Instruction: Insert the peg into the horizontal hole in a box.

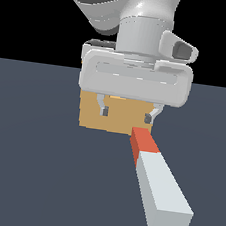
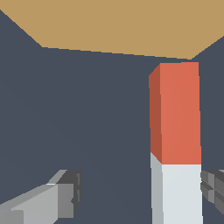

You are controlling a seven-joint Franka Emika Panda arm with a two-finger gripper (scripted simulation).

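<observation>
From my station I see the gripper (image 1: 126, 115) hanging over the floor (image 1: 31, 175) with its jaws spread apart and nothing between them; in the wrist view one finger (image 2: 52, 199) sits well to one side of the peg (image 2: 177, 144) and the other finger (image 2: 214, 188) just beside it on the far side, and I cannot tell whether that one touches; the peg (image 1: 158, 184) lies flat on the dark slate-blue floor, its red-orange end pointing at the box (image 1: 115, 116) and its pale grey-white length running toward the exterior view's lower right; the red tip reaches the foot of the tan box, near the box's corner on the exterior view's right, and I cannot say if they meet; the hole does not show, as the gripper body covers the face; the floor is plain, uniform and unmarked, and behind it the room is flat black with a straight horizon line
</observation>
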